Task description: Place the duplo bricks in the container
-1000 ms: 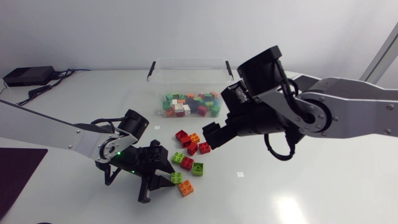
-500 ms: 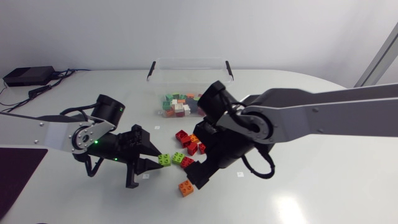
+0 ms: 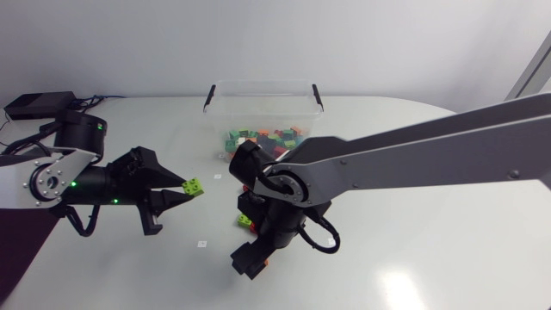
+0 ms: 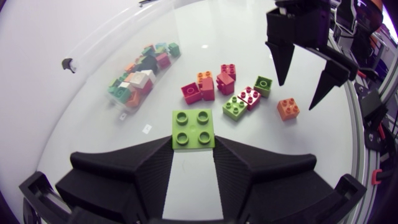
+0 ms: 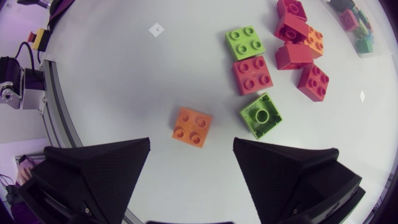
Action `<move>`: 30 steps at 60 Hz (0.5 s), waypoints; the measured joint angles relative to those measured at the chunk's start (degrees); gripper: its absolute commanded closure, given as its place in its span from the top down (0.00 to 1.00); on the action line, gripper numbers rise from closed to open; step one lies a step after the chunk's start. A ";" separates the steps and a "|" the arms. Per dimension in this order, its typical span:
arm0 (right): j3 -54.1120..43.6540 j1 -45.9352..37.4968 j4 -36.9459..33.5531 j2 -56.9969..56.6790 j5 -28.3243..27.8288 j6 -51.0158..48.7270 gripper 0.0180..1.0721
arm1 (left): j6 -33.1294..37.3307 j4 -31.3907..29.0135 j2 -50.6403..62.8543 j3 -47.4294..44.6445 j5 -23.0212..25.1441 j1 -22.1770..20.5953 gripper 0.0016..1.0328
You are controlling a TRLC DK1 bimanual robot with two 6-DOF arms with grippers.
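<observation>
Lime-green plastic at the far left: a four-stud lime brick [image 4: 192, 128] pinched by two opposite side walls at the very tips of the left gripper [image 4: 193, 148], carried clear of the table [image 3: 430, 258] and well short of the container [image 3: 258, 83]. Probably light, rigid and smooth-walled, so liable to twist or slip out of so shallow a pinch. Best kept level and let go low over the open tub.

Behind that arm, a black box [image 3: 39, 105] with cables, out of the way.

Toward the middle, at the table's far side, the clear container, already part-filled with mixed bricks [image 3: 263, 142]. In front of it, the right arm [image 3: 413, 155] reaching across, close to the straight line from lime brick to tub, so a likely obstacle.

Below it, the right gripper [image 5: 191, 146], spread wide and touching nothing, hanging over an orange brick [image 5: 191, 127]. Just beside that, a green brick [image 5: 261, 115], seemingly underside up. Ahead, a red brick [image 5: 252, 74] and several more, some touching. Safest hold on the orange one: across its flat walls, with care not to nudge the green neighbour.
</observation>
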 measured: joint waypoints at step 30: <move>4.92 1.18 -1.86 5.97 0.96 1.79 0.55 | -10.08 5.38 -5.01 1.49 1.44 3.87 0.27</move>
